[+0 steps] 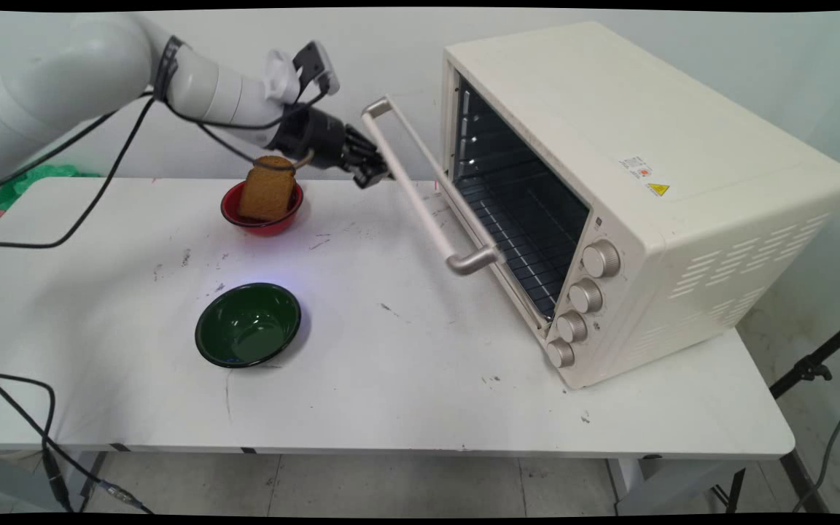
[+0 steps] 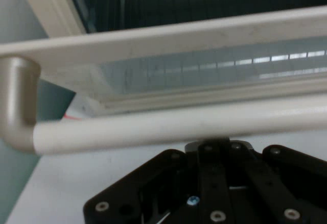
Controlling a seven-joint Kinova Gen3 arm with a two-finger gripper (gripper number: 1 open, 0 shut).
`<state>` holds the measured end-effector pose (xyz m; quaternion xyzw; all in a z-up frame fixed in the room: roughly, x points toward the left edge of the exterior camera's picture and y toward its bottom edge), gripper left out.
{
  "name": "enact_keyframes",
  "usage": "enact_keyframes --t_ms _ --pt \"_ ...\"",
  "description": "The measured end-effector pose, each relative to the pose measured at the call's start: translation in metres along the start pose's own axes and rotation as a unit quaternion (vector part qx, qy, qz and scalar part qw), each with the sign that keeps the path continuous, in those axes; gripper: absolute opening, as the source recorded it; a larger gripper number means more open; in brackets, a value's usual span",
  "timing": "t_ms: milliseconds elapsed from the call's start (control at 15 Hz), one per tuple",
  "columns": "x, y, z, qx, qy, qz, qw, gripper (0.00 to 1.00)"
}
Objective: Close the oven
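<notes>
So nearest the camera on the white table (image 1: pixel 405 394) there's a dark green bowl (image 1: pixel 248 324), sitting by itself left of center with nothing in it that I can make out. Further back is a red bowl (image 1: pixel 262 211) with a brown slice of bread (image 1: pixel 267 189) standing up in it, leaning a bit against the rim. Over on the right is a big cream toaster oven (image 1: pixel 639 189), angled so its front faces left, four silver knobs (image 1: pixel 585 297) running down the near corner of the front. Its door (image 1: pixel 456 211) hangs partly open, tilted out from the top, and you can see the dark wire racks inside. The door's long handle bar (image 1: pixel 420 186) runs diagonally from the near side toward the wall, with metal brackets at each end. The black end effector (image 1: pixel 372 173) comes in from the left, just past the red bowl, and it's right at the far part of that handle bar. In the hand view the handle bar (image 2: pixel 179 124) crosses straight over the top of the black linkage, with the bracket at the left, and the fingertips behind it are shut together, not closed on the bar. Black cables hang off the arm, one passing in front of the bread.
</notes>
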<state>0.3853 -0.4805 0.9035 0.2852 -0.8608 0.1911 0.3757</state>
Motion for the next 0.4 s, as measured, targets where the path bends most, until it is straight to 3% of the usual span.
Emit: enact_keyframes --t_ms 400 --pt "0.036 -0.003 -0.008 0.002 0.021 0.003 0.9998 0.00"
